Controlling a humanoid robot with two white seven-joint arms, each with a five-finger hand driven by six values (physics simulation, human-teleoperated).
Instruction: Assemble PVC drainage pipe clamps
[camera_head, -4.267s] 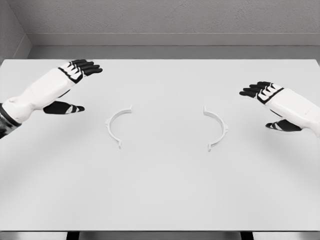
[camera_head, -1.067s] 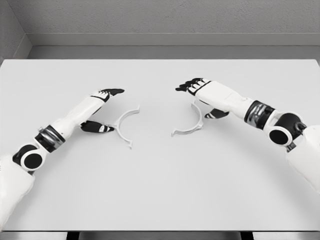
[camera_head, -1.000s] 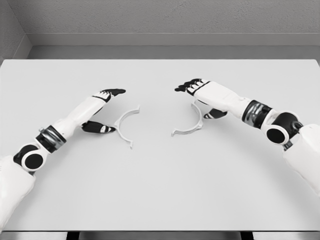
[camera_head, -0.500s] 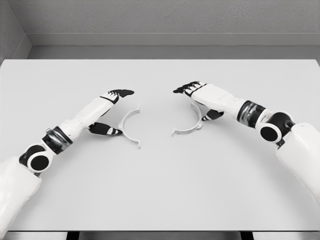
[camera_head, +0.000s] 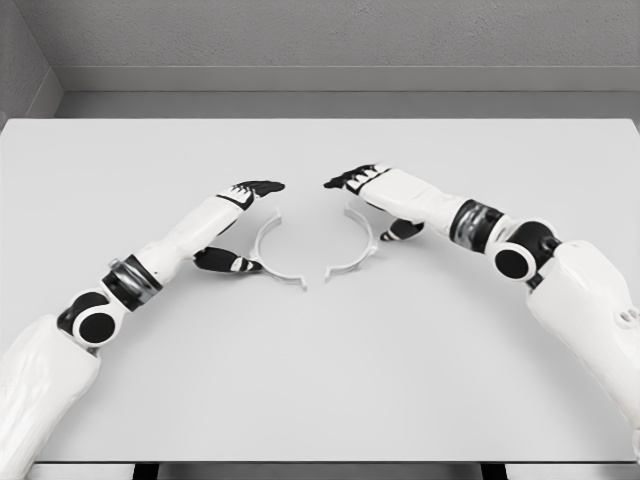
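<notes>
Two white half-ring clamp pieces lie on the white table (camera_head: 320, 390) near its middle, their hollow sides facing each other. The left clamp half (camera_head: 257, 245) curves from upper right to lower right. The right clamp half (camera_head: 369, 247) mirrors it. Their lower ends sit close together with a small gap between them; the upper ends are further apart. My left hand (camera_head: 243, 226) is open and cups the outer side of the left half, fingers above it and thumb below. My right hand (camera_head: 373, 206) is open too and cups the outer back of the right half.
A grey wall (camera_head: 320, 40) rises behind the table's far edge. Both forearms stretch across the table from the lower corners towards the middle.
Both hands have slid inward towards the table's middle, carrying the two clamp halves with them. The gap between the halves has narrowed, and their lower ends now nearly meet.
</notes>
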